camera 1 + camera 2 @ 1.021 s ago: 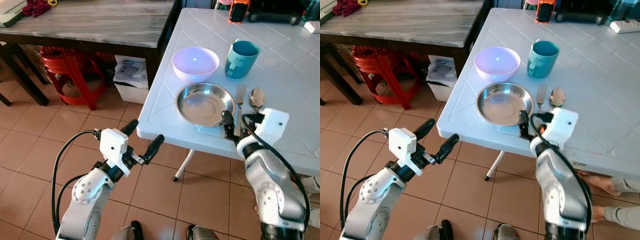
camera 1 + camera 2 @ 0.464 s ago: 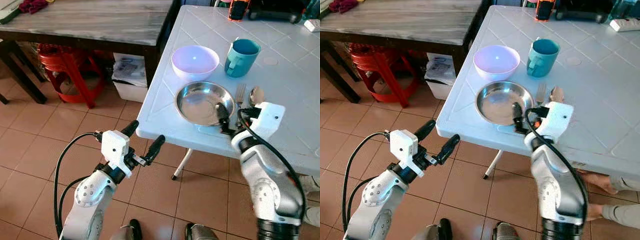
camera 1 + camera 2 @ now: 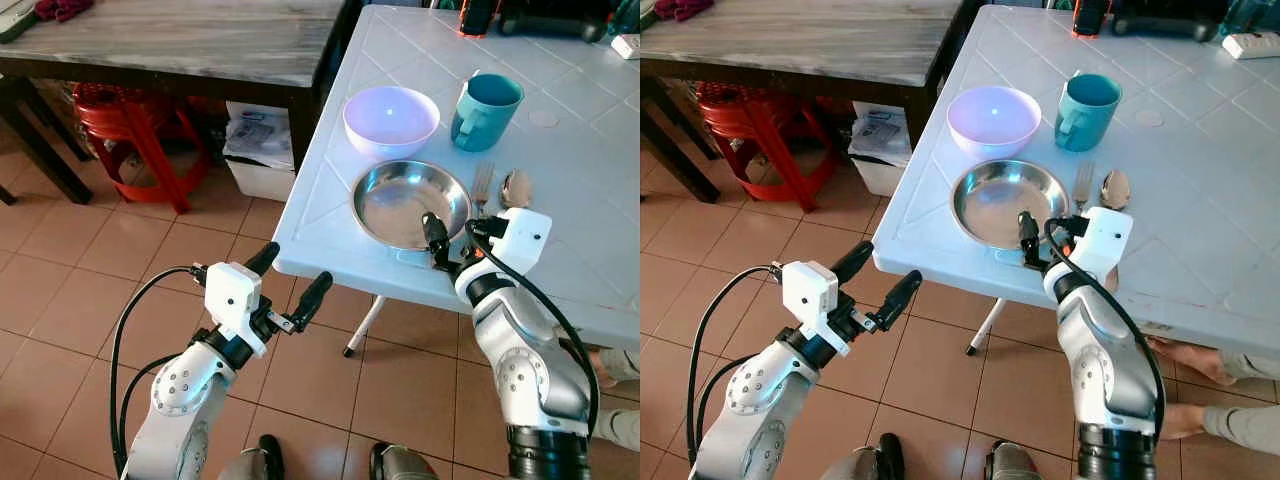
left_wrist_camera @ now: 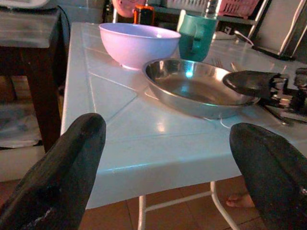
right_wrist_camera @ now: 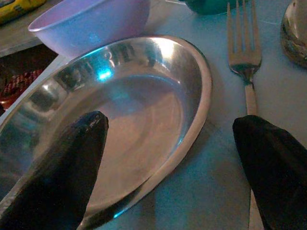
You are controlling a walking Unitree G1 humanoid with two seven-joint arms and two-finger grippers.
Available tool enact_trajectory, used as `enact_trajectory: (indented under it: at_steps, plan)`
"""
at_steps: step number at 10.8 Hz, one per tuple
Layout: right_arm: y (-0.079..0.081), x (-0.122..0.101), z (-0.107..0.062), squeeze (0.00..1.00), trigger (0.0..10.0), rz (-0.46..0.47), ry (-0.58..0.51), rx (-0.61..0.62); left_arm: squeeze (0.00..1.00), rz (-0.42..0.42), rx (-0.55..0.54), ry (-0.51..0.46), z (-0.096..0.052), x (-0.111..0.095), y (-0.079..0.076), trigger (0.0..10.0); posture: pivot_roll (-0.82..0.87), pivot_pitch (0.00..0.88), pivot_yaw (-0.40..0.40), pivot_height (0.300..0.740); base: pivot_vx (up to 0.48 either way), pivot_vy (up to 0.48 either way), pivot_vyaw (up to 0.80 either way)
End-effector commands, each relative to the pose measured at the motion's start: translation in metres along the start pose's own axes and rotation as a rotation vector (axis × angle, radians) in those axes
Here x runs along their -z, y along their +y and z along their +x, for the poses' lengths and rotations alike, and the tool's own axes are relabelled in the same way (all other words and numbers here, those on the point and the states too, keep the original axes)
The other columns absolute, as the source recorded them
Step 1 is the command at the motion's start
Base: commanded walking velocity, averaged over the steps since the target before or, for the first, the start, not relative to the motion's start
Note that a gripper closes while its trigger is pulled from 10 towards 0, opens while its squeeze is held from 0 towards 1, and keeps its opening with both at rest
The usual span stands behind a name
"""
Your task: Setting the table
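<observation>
A shallow steel plate lies near the front edge of the white table. Behind it are a lilac bowl and a teal mug. A fork and a spoon lie to the plate's right. My right gripper is open and straddles the plate's near right rim. One of its fingers hangs over the plate's inside, the other stands by the fork handle. My left gripper is open in the air over the floor, in front of the table edge.
A dark wooden table stands at the left, with a red stool and a box of papers under it. A person's foot shows under the white table at the right. Several items stand at the table's far end.
My right gripper has shifted a little left, so one finger now reaches over the plate's rim. The left arm has barely moved. The camera has shifted slightly.
</observation>
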State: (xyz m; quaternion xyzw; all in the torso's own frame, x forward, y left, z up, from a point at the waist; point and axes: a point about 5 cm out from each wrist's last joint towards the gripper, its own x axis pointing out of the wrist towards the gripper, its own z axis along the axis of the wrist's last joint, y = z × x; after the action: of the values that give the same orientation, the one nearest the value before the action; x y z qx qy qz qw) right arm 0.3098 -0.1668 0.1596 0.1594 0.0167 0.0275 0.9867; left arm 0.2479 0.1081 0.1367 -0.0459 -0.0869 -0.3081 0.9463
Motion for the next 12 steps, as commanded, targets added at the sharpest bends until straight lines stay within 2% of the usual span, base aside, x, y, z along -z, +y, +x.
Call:
enact_trajectory:
  at_steps: [1,2,3,7,12]
  plan:
    - [-0.004,0.006,0.001,0.00,10.0,0.015,0.022,0.010,0.00,0.011,-0.004,0.010,-0.003,-0.001,-0.001,10.0,-0.16,0.265,0.040,0.740,0.000,0.000,0.00]
    - [-0.001,0.006,0.005,0.00,9.8,0.013,0.027,-0.004,0.00,0.011,-0.006,0.013,-0.004,-0.001,-0.002,10.0,-0.16,0.267,0.041,0.740,0.000,0.000,0.00]
    - [0.002,0.005,0.008,0.00,0.0,0.020,0.026,-0.015,0.00,0.011,-0.006,0.015,-0.004,0.000,-0.002,10.0,-0.16,0.268,0.040,0.740,0.000,0.000,0.00]
    - [0.004,0.009,0.011,0.00,0.0,0.025,0.075,-0.018,0.00,0.013,-0.009,0.024,-0.005,0.001,-0.001,10.0,-0.15,0.266,0.037,0.740,0.000,0.000,0.00]
    - [-0.012,0.024,0.005,0.00,0.0,0.030,0.156,0.067,0.00,0.011,-0.009,0.027,-0.005,0.003,0.000,10.0,-0.16,0.261,0.038,0.740,0.000,0.000,0.00]
